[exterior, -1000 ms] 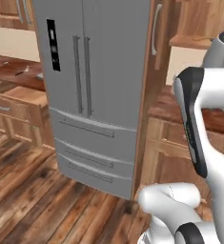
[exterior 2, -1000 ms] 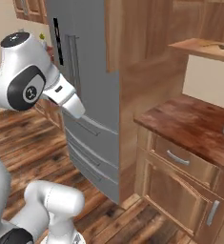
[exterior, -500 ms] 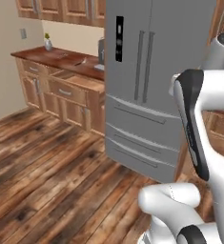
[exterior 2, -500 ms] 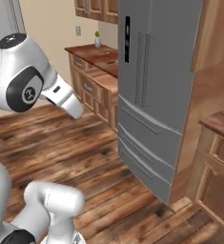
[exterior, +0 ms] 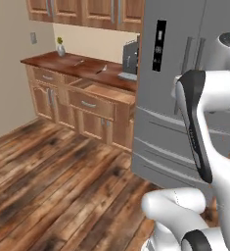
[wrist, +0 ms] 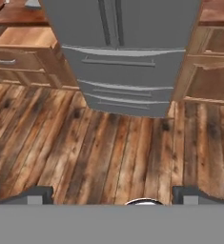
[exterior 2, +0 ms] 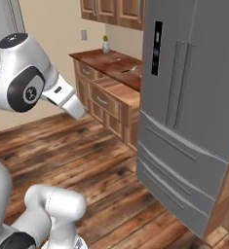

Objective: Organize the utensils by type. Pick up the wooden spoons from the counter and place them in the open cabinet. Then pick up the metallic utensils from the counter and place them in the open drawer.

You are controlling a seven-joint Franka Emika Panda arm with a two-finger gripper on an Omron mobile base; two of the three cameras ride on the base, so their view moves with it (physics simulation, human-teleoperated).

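Hovering over grainy plank floor (wrist: 108,152), the open pincer (wrist: 112,194) faces a smooth grey fridge (wrist: 120,52).

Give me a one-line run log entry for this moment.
phase: approach | pincer: open, empty, over floor | counter: far left, utensils on it | open drawer: empty-looking | fridge: ahead

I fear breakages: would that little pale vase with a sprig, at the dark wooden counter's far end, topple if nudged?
Probably, if nudged high: the little pale vase looks taller than wide. It stands at the back of the dark reddish-brown counter, so a fall to the floor seems unlikely. Its material is too small to tell.
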